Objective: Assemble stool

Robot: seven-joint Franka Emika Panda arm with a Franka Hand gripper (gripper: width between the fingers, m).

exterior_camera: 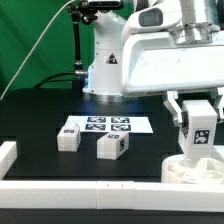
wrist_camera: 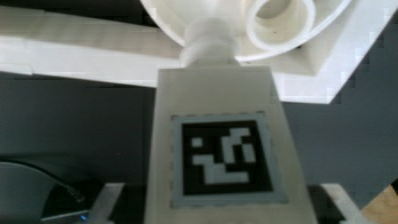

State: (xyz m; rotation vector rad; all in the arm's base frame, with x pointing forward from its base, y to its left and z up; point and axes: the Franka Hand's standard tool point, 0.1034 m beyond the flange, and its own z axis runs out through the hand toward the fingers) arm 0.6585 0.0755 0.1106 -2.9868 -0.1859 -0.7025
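So the claw (exterior_camera: 197, 112) is pinching 1 stool leg (exterior_camera: 199, 134) by its sides. The leg is upright, with its square tag facing the exterior camera. It's right over the round seat (exterior_camera: 190, 171), which sits on the black bench (exterior_camera: 40, 120) at the exterior view's right, up against the front rail (exterior_camera: 90, 190). In the wrist view, the leg's (wrist_camera: 222, 120) narrow end meets the seat (wrist_camera: 285, 35) beside a round hole, but I can't tell if it's actually seated. 2 loose legs (exterior_camera: 68, 135) (exterior_camera: 112, 146) lie apart from each other, just in front of the marker board (exterior_camera: 108, 124).
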